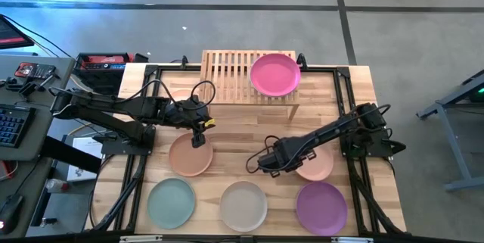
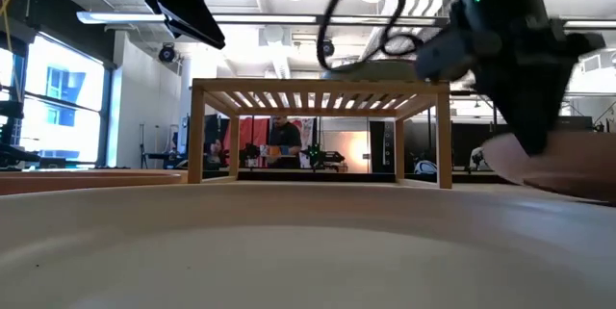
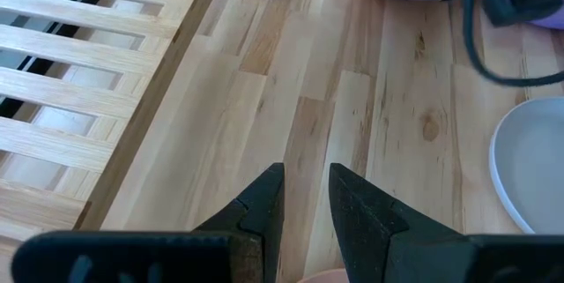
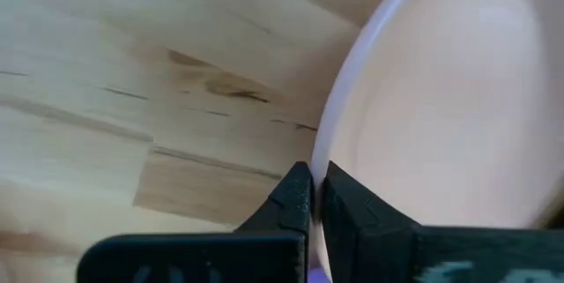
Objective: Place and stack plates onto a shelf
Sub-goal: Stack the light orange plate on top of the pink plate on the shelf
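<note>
Right gripper (image 4: 314, 197) is pinched on the near-left rim of the pale pink plate (image 1: 316, 166), right of centre; an edge grip allows lifting. Left gripper (image 1: 199, 138) hovers over a peach plate (image 1: 190, 157), fingers narrowly apart. Magenta plate (image 1: 274, 75) is already on the shelf (image 1: 227, 73).

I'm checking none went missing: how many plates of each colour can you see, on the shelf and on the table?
Magenta plate, on the shelf: 1
Peach plates: 2
Pale pink plate, rim pinched in the right hand: 1
Mint plate: 1
Beige plate: 1
Purple plate: 1
Total: 7
</note>
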`<state>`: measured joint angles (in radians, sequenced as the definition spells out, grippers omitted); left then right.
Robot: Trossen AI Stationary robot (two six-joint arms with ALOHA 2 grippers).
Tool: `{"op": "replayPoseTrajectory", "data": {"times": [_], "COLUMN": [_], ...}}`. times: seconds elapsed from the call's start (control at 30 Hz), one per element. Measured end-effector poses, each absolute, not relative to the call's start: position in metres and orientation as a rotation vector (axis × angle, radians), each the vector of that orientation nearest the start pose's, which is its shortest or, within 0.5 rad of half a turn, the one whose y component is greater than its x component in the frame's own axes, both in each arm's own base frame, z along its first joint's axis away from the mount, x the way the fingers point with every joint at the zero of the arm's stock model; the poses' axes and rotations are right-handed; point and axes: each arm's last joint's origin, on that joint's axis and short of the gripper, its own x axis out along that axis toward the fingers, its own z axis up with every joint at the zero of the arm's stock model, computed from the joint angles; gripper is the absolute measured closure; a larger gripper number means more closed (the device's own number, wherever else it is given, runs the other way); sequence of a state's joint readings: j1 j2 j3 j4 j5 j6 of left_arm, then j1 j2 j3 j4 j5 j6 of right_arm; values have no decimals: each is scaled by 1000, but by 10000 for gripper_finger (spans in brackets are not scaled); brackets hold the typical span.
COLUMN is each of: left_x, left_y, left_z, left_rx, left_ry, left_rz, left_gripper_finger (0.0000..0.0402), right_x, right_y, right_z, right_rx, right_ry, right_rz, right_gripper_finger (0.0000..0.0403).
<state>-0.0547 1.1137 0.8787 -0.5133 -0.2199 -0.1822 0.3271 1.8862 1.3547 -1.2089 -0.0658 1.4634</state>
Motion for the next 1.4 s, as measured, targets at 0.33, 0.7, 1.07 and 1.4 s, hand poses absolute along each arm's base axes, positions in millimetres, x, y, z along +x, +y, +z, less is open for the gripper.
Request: {"op": "replayPoseTrajectory", "data": {"times": [0.33,0.7,1.07,1.4], "left_x": [226,225,225,225], "left_y": [-6,-6,-6,-3], "left_z": [276,275,275,276], "left_rx": [-70,-68,-68,-62], "left_ry": [730,742,737,723], "left_rz": [225,226,230,307], "left_gripper_finger": [321,321,321,321], "right_x": [316,307,286,256], "right_y": [107,100,81,29], "right_z": [237,274,316,362], "right_rx": [800,807,806,725], "right_ry": [1462,1388,1103,831], "right_rz": [-1097,-1157,-1152,-1164], "right_gripper_finger": [403,403,403,403]}}
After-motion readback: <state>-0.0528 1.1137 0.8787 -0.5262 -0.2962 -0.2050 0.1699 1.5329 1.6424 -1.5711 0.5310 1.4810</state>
